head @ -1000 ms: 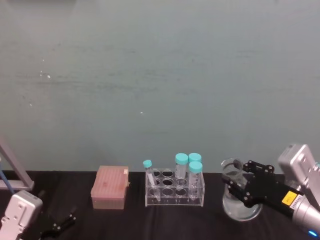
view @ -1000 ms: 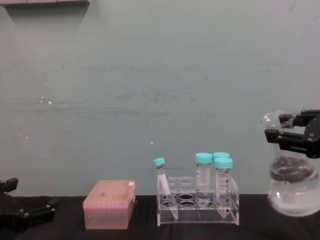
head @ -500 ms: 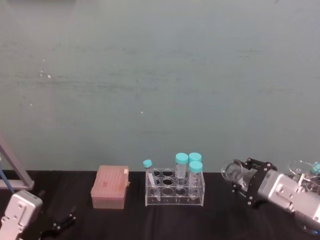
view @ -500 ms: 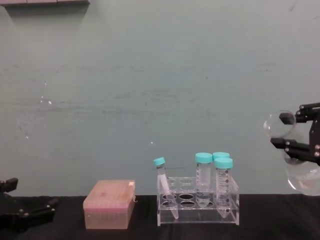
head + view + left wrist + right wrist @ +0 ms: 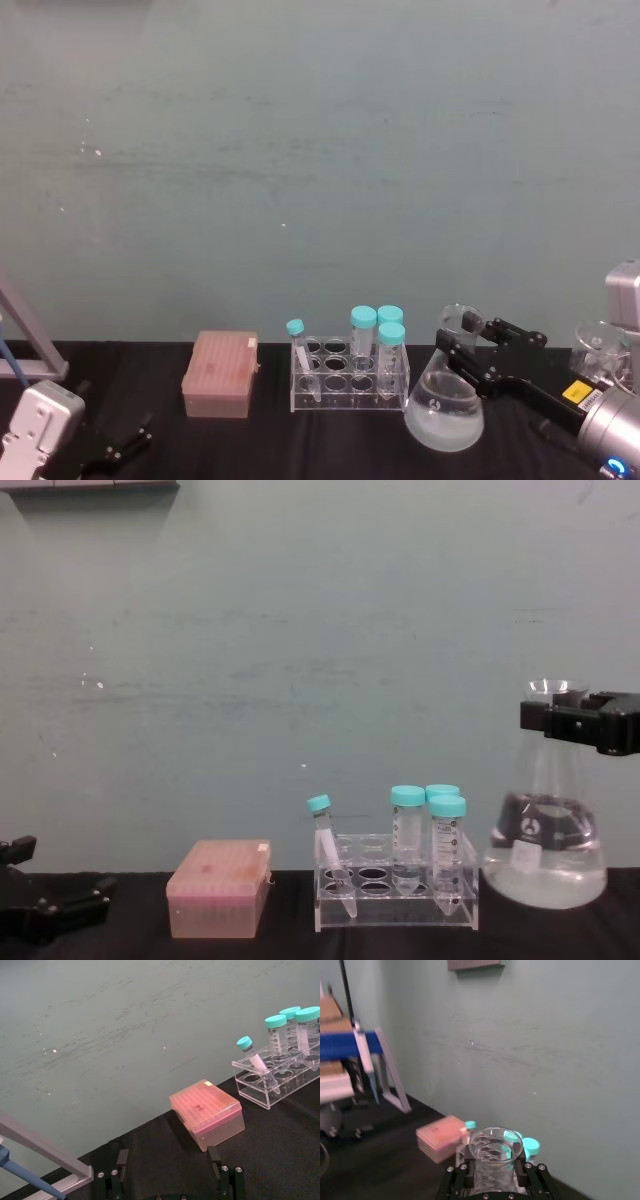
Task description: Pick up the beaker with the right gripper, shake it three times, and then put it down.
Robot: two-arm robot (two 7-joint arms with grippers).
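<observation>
My right gripper (image 5: 468, 345) is clamped on the neck of the beaker (image 5: 445, 408), low at the right of the head view. Half a second ago the beaker was held tipped near the right edge. Now it is upright, just right of the rack (image 5: 350, 388). I cannot tell whether its base touches the table (image 5: 270, 445). A pink box (image 5: 219, 375) sits left of the rack, which holds four teal-capped tubes (image 5: 363, 335). The left gripper (image 5: 118, 452) is parked at lower left, fingers apart.

You could count two beakers (image 5: 545, 875) of clear glass, four teal-capped tubes (image 5: 408, 832) and one clear rack (image 5: 372, 906). There was also one pink box (image 5: 218, 890). You had two grippers, namely the left gripper (image 5: 168, 1152) and the right gripper (image 5: 491, 1162).
</observation>
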